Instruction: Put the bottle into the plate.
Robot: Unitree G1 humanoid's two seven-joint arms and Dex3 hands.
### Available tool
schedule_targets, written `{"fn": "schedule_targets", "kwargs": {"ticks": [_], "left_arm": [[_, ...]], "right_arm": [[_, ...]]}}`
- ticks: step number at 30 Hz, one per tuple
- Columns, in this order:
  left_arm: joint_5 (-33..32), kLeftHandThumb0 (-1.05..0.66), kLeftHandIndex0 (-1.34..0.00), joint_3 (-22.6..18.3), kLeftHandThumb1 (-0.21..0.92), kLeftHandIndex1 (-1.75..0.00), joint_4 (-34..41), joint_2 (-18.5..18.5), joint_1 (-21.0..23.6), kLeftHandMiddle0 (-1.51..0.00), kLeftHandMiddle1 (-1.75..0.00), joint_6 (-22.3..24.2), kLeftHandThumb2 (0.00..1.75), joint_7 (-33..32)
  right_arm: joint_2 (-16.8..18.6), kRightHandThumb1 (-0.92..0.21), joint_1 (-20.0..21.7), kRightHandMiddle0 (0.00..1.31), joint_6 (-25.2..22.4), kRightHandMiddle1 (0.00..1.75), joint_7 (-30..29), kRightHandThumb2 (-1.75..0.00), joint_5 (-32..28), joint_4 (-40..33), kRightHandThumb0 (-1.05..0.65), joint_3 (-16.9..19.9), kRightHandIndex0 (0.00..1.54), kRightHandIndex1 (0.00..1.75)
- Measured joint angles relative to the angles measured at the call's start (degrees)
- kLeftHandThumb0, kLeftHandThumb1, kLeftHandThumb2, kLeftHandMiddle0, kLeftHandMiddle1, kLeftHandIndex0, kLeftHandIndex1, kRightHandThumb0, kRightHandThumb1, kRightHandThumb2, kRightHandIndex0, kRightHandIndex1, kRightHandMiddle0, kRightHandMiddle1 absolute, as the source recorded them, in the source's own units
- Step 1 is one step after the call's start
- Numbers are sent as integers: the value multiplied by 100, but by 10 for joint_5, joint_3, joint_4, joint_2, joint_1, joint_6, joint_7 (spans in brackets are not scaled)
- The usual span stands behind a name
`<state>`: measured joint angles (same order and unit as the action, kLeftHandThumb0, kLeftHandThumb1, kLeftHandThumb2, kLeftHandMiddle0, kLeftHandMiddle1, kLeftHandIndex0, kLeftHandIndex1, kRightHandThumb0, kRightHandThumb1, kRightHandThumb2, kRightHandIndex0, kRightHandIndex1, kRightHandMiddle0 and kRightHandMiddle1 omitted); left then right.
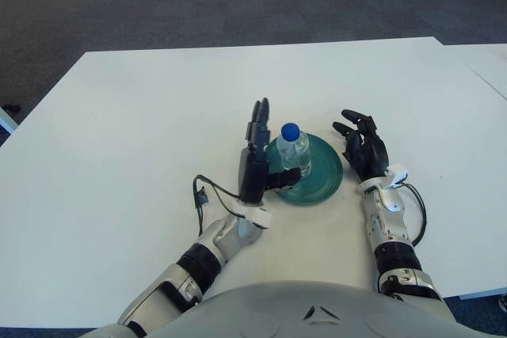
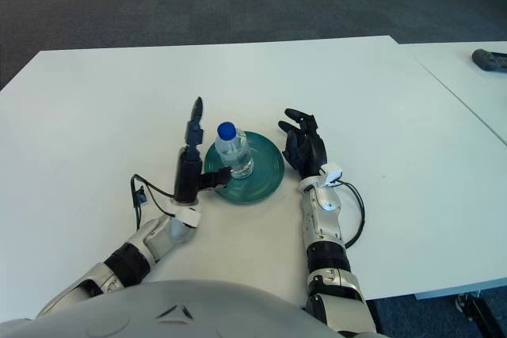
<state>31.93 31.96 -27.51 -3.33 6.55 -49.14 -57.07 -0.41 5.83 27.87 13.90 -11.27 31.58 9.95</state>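
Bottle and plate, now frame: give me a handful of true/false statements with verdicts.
1. The bottle stands upright on the green plate. True.
2. The bottle's cap is red. False: the cap is blue.
3. The right hand grips the bottle. False: it shows to the right of the plate, fingers spread, holding nothing.
4. The left hand is at the plate's left edge with its fingers extended, not wrapped around the bottle. True.
5. The plate sits on a white table. True.
6. The bottle lies on its side beside the plate. False: it is upright and inside the plate.
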Motion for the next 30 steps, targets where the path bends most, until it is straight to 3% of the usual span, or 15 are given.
{"fn": "schedule_targets", "kwargs": {"ticks": [11, 20, 30], "left_arm": [[27, -92, -29, -77, 92, -116, -101, 21, 53, -58, -22, -24, 99, -104], [51, -94, -36, -94, 92, -127, -146, 27, 77, -51, -42, -78, 104, -151], [54, -94, -37, -116, 92, -129, -169, 36, 88, -48, -47, -108, 106, -166]], "right_arm": [[-2, -86, 4, 8, 4, 112, -2, -77, 7, 6, -54, -1, 47, 108], [-6, -85, 12, 7, 8, 112, -2, -78, 7, 20, -52, 0, 48, 107], [-10, -84, 22, 8, 15, 112, -2, -79, 7, 37, -52, 2, 48, 106]]}}
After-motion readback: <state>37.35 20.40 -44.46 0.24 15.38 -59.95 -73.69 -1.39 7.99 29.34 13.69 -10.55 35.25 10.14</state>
